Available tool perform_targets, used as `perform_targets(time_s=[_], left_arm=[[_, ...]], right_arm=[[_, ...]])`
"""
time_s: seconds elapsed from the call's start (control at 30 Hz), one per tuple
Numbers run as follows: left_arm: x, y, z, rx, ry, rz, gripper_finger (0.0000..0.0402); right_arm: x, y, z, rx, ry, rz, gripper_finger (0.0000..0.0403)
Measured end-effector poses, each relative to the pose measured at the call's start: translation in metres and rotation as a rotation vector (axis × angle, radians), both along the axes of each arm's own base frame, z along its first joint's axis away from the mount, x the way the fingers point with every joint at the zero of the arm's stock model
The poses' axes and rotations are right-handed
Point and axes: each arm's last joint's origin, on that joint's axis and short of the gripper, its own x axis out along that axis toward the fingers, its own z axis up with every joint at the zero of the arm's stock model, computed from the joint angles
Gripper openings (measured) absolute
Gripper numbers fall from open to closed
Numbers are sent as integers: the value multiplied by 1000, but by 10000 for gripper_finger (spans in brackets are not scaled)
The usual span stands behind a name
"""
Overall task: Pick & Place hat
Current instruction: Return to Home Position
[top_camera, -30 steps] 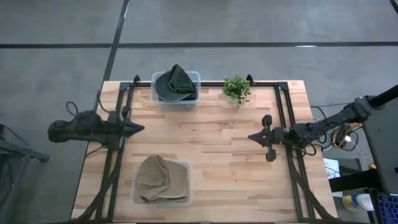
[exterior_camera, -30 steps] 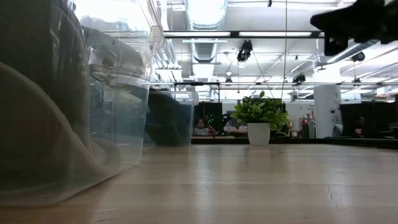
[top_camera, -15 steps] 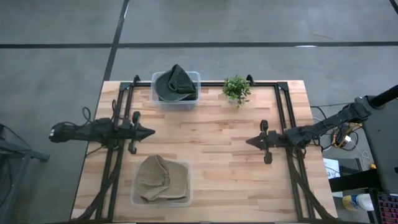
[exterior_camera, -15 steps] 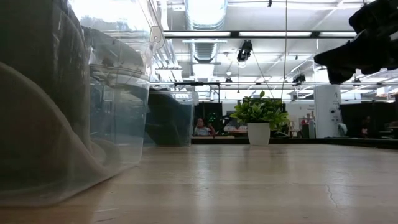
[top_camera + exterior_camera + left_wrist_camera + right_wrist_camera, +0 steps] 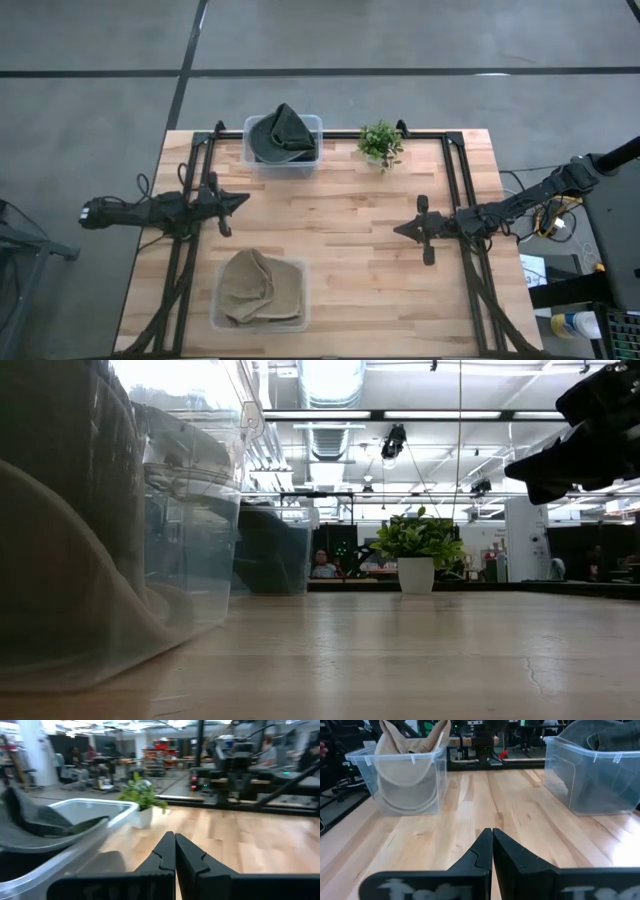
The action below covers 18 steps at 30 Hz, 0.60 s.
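A tan hat (image 5: 257,288) sits crumpled in a clear bin (image 5: 300,268) by the table's near edge; the right wrist view shows it too (image 5: 409,750). A dark green hat (image 5: 283,135) fills a second clear bin (image 5: 250,125) at the far edge, and that bin also shows in the left wrist view (image 5: 95,810). My left gripper (image 5: 241,200) hovers shut over the table's left part, between the two bins, pointing right (image 5: 174,837). My right gripper (image 5: 398,229) hovers shut over the right part, pointing left (image 5: 492,832). It appears high up in the low view (image 5: 560,460).
A small potted plant (image 5: 380,143) stands at the far edge, right of the dark hat's bin. Black frame rails (image 5: 452,190) run along both sides of the table. Bare wood (image 5: 330,230) lies between the two grippers.
My left gripper has reached toward the table's right and swung slightly toward the far bin. My right gripper has moved a little toward the near edge, coming lower in the low view. Both have stayed shut. The hats have not moved.
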Motion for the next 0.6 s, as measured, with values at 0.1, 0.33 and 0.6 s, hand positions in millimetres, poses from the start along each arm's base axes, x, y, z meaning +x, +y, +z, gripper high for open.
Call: perform_targets(time_s=[0.1, 0.33, 0.6], left_arm=[[0, 1, 0, 2, 2, 25, 0], [0, 1, 0, 0, 3, 25, 0], [0, 1, 0, -1, 4, 25, 0]], right_arm=[[0, 0, 0, 1, -3, 0, 9], [0, 0, 0, 1, -3, 0, 9], [0, 0, 0, 1, -3, 0, 9]])
